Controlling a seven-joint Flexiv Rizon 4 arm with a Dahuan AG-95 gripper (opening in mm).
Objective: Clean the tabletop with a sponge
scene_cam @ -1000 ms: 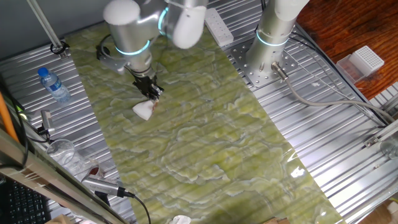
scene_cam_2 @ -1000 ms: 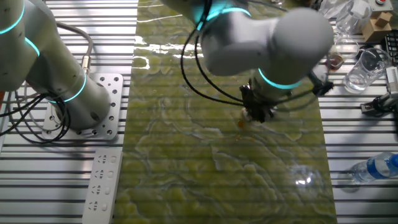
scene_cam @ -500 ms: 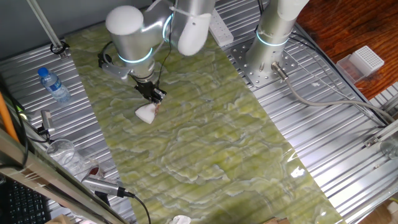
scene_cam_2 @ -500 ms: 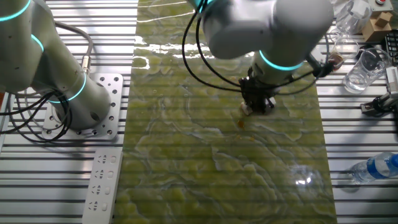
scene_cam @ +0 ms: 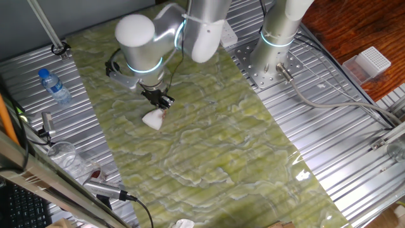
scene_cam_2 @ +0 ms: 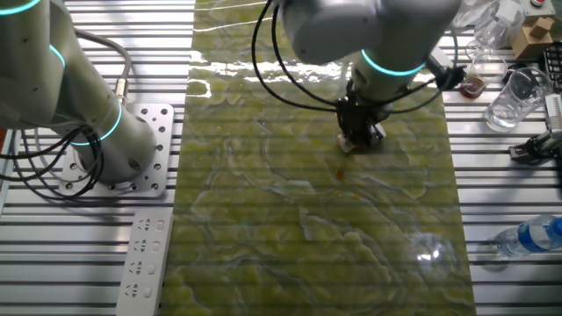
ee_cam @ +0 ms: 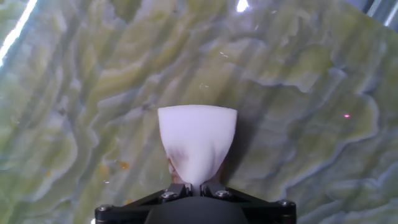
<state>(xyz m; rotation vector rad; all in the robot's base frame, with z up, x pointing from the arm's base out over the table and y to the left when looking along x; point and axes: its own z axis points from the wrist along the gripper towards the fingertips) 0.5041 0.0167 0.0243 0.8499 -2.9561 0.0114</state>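
Marbled desk point(scene_cam: 209, 145) underneath, small orange spot point(scene_cam_2: 339, 174) just beside wiping path. Sponge point(ee_cam: 196, 148) pressed flat against desk — fanned end leading, likely for wider contact. Gripper point(ee_cam: 194, 186) pinched tight on sponge's waist.

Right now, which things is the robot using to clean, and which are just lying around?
Using:
sponge
gripper, pinching it

Lying around:
water bottle
power strip
glass
white scrap
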